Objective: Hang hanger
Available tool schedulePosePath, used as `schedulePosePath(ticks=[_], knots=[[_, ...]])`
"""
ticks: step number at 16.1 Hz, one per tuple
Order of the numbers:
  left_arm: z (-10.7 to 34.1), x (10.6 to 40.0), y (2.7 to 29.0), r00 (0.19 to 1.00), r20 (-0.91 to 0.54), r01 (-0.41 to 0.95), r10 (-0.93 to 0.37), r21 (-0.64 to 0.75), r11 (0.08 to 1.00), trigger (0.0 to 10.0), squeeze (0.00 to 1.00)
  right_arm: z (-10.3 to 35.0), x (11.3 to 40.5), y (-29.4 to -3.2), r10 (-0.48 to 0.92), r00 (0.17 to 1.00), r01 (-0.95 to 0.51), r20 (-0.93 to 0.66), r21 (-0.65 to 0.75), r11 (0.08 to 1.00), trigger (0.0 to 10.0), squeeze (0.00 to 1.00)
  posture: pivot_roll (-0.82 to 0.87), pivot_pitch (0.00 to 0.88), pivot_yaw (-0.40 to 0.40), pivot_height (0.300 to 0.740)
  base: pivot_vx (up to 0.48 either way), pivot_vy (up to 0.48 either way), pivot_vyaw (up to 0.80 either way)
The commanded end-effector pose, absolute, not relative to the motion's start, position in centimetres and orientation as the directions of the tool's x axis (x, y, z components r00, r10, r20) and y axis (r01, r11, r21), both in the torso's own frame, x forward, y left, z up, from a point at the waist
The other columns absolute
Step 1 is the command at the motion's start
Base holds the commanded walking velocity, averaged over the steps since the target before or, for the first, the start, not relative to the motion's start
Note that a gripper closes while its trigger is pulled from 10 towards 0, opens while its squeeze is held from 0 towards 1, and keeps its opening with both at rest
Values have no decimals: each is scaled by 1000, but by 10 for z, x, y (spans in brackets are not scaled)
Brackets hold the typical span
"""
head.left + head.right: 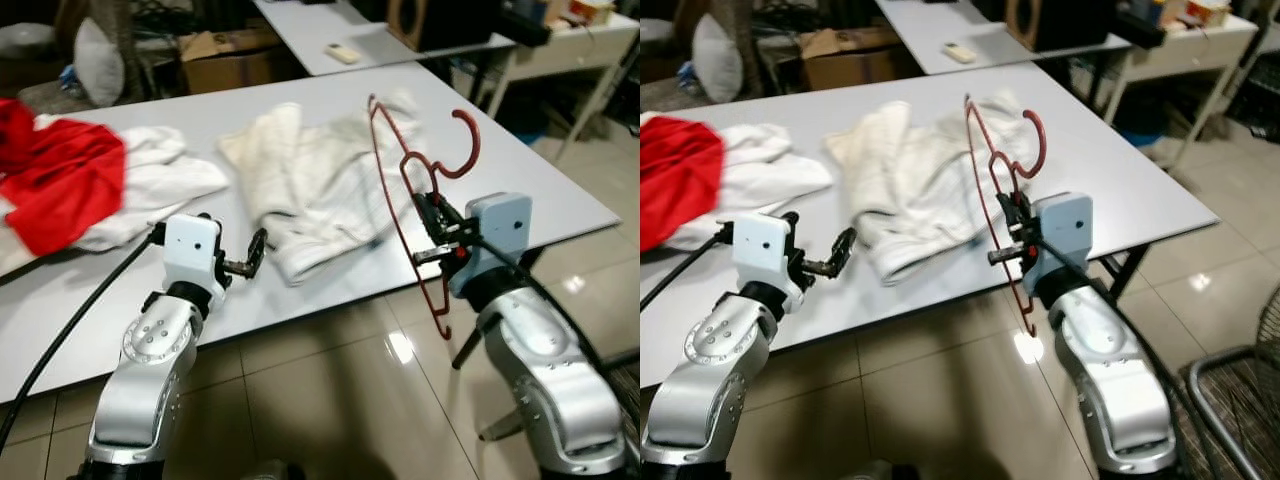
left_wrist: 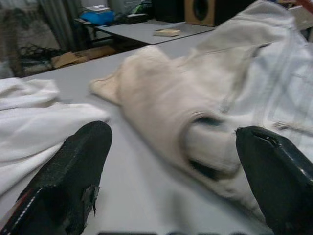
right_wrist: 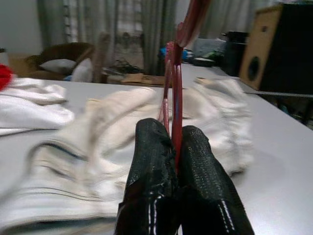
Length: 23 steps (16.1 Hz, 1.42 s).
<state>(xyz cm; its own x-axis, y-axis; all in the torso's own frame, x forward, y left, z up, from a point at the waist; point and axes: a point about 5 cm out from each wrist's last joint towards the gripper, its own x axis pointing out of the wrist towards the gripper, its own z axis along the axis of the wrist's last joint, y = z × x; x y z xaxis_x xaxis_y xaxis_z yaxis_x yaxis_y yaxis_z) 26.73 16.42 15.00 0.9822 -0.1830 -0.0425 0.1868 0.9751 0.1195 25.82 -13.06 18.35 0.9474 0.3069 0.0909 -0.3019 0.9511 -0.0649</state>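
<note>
Pinching a red wire hanger (image 1: 412, 190) between its two black fingers (image 3: 151, 181), the right claw (image 1: 432, 236) sits above the near edge of the white bench (image 1: 520, 170), on the robot's right. The fingers are pressed together on the hanger's thin wire, which runs up between them in the right wrist view. The hanger stands nearly upright and edge-on to the head camera: its hook curls at the top, toward the right, and its lowest corner hangs below the bench edge, over the tiled floor (image 1: 330, 390). It is lifted clear of the bench top.

Just beyond the claw lies a cream garment (image 1: 320, 180), rumpled and spread across the middle of the bench, with a rolled hem or cuff turned toward the robot.

The left claw (image 1: 256, 252) hovers low at the near bench edge, on the robot's left, its fingers spread wide with nothing between them. In the left wrist view the two black fingertips (image 2: 73, 171) frame the cream garment's near end and a stretch of bare bench.

Farther left lies a white garment (image 1: 160, 180), and on top of it, at the bench's far left, a bright red cloth (image 1: 60, 180).

Behind the bench stand a second white table (image 1: 330, 30) carrying a small pale remote (image 1: 342, 53) and a dark speaker (image 1: 1040, 22), and, on the floor to its left, a cardboard box.
</note>
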Motion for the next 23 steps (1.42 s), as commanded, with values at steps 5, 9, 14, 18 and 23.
schedulePosePath(ticks=[5,9,14,18,23], knots=[[151,271,159,981,-45,194,-190,123,973,10000,0,177,253,-144,211,974,-214,83,30,976,10000,0,-85,6,76,740,0,342,0],[152,270,159,981,-43,196,-192,134,971,10000,0,179,257,-143,208,972,-218,107,87,972,10000,0,-63,3,67,740,0,339,0],[149,275,161,983,-50,182,-177,133,974,10000,0,178,258,-143,198,976,-202,87,42,978,10000,0,-91,10,73,740,0,341,0],[149,277,159,983,-48,183,-178,131,974,10000,0,175,260,-144,202,977,-206,71,46,977,10000,0,-91,5,62,740,0,341,0],[151,284,162,986,-37,167,-164,132,977,10000,0,174,264,-143,187,980,-188,65,21,982,10000,0,-108,0,68,740,0,335,0]])
